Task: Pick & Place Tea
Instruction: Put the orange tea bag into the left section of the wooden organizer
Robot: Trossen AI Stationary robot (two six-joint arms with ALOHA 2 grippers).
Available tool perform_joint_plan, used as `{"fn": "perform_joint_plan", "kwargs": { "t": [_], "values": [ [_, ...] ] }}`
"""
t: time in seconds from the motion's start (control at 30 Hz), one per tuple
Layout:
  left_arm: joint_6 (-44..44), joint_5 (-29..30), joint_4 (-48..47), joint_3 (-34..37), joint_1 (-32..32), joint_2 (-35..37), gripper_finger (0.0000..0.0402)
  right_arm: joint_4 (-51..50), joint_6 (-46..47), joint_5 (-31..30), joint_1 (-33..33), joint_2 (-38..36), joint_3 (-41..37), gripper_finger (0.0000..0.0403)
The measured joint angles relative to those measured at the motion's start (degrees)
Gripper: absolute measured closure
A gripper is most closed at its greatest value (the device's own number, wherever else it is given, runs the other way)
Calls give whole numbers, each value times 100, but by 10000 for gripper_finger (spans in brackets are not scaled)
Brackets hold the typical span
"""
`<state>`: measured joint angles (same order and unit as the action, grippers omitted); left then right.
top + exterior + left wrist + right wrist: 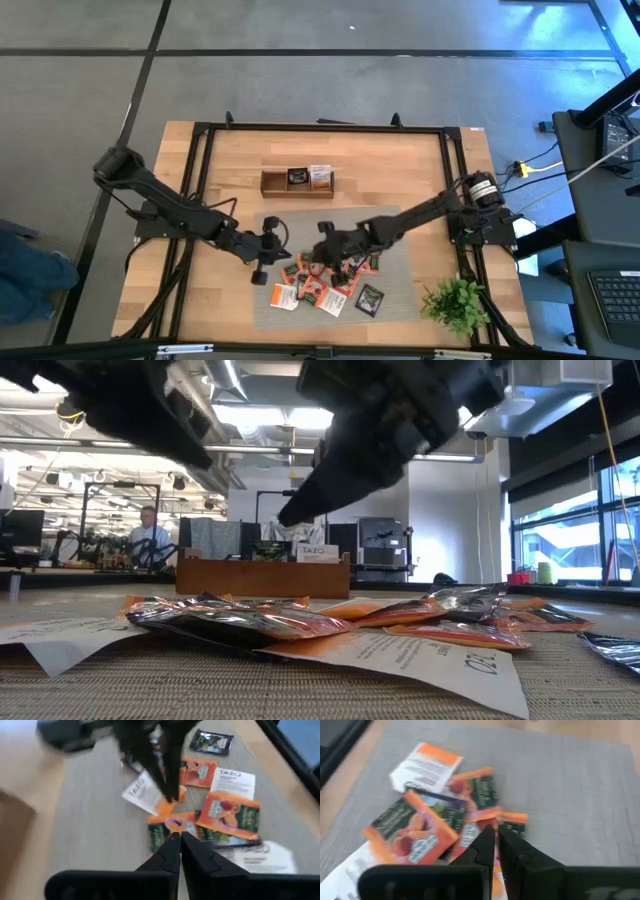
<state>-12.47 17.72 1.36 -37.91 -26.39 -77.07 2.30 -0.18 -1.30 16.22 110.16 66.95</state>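
Note:
Several tea sachets (330, 288), orange, white and dark, lie in a loose overlapping pile on a grey mat (395, 235) at the table's near middle. My left gripper (283, 252) (175, 837) comes in from the left, slanting down, and is shut well above the table by the pile's left edge. My right gripper (318, 258) (492, 836) comes from the right, also slanting down and shut, over the middle of the pile (470, 827). In the low view the dark fingers (300, 510) hang clear above the sachets (300, 620).
A brown wooden tray (270, 182) (262, 575) stands at the far middle of the table, with a dark sachet (297, 177) and a white one (320, 177) upright in it. A small green plant (455, 300) sits at the near right corner. A black frame (320, 128) borders the table.

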Motion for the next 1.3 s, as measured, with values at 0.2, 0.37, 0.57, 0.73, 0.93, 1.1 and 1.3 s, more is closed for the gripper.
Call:
{"fn": "perform_joint_plan", "kwargs": {
  "t": [0.2,0.37,0.57,0.73,0.93,1.1,1.3],
  "values": [
    [-1327,-109,62,-4,175,-317,392,1169,-376,5,220,1,-454,376],
    [-1500,-129,183,-4,221,-545,390,1552,-331,4,253,2,-539,376],
    [-2085,-397,476,-7,370,-795,362,1681,-346,278,254,130,-541,376],
    [-2405,-654,488,-7,521,-983,318,1779,-330,293,255,327,-539,376],
    [-2702,-703,525,-7,682,-1096,278,1764,-401,293,314,559,-539,376],
    [-2883,-735,551,-7,881,-1096,273,1727,-482,300,345,663,-541,376],
    [-2887,-910,773,-7,1032,-1096,276,1558,-495,293,338,681,-536,376]
  ]
}}
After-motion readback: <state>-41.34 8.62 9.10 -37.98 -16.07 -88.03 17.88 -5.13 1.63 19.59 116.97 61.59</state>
